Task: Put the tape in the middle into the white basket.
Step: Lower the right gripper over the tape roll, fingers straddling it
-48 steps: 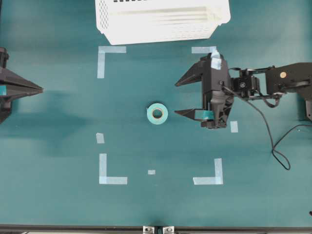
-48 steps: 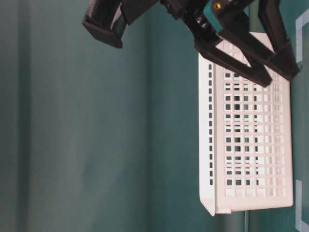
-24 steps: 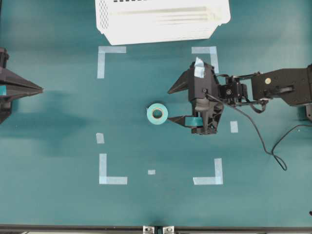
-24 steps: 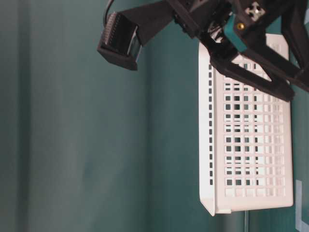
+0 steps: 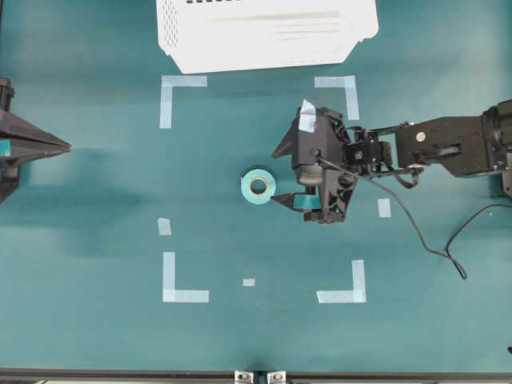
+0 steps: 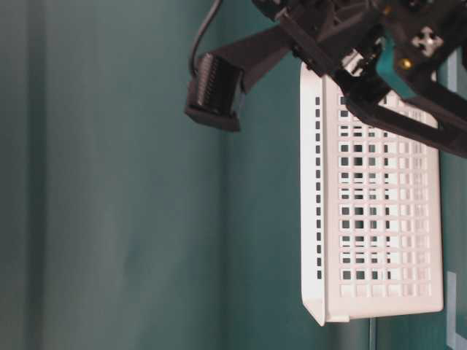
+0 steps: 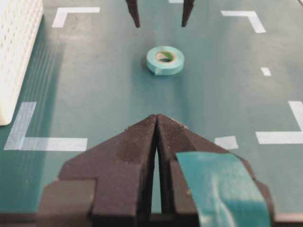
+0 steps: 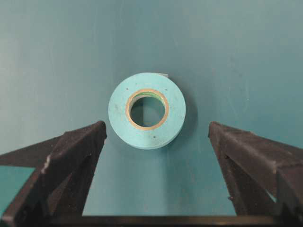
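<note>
The tape (image 5: 258, 187) is a small teal roll with a tan core, lying flat in the middle of the green table. My right gripper (image 5: 275, 174) is open just to its right, fingertips spread wider than the roll and stopping short of it. In the right wrist view the tape (image 8: 147, 110) lies just ahead of the right gripper (image 8: 156, 126), untouched. The white basket (image 5: 264, 36) stands at the table's far edge. At the left edge my left gripper (image 5: 68, 147) is shut and empty. The left wrist view looks past the left gripper (image 7: 156, 116) to the tape (image 7: 165, 60).
Pale tape corner marks (image 5: 170, 96) and short strips (image 5: 385, 208) outline a square around the roll. A black cable (image 5: 436, 248) trails from the right arm over the table. The basket's lattice side (image 6: 379, 219) fills the table-level view, behind the right arm (image 6: 328, 36).
My right gripper has moved left toward the tape, staying wide open. The tape, the basket and the left gripper have not moved.
</note>
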Controlling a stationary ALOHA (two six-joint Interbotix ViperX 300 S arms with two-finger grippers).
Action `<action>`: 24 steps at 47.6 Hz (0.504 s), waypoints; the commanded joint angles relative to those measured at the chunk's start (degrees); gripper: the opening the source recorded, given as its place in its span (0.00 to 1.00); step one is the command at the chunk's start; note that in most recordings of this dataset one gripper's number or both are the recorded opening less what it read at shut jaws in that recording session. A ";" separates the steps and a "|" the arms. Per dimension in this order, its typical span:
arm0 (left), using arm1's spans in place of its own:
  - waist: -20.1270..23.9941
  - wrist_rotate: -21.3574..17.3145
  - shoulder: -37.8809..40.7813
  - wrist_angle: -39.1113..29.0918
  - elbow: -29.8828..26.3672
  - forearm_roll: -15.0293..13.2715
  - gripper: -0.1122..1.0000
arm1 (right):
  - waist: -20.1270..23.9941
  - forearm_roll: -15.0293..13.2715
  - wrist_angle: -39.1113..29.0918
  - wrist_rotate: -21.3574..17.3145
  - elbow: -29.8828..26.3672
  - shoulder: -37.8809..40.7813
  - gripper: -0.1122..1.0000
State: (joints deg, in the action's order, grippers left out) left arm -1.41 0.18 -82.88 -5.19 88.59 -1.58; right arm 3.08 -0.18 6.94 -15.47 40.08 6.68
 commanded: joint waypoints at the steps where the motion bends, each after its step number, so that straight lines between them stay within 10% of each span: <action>1: 0.09 -0.09 0.44 0.53 -0.79 0.00 0.00 | 0.26 -0.09 -0.53 -0.09 -2.02 0.18 1.00; 24: 0.00 -0.09 0.44 0.53 -0.70 0.00 0.00 | 0.44 0.00 -1.23 -0.18 -4.31 3.16 1.00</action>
State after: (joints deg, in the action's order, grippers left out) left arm -1.32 0.18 -82.97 -5.19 88.59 -1.58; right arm 3.25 -0.18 5.54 -15.56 37.09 10.37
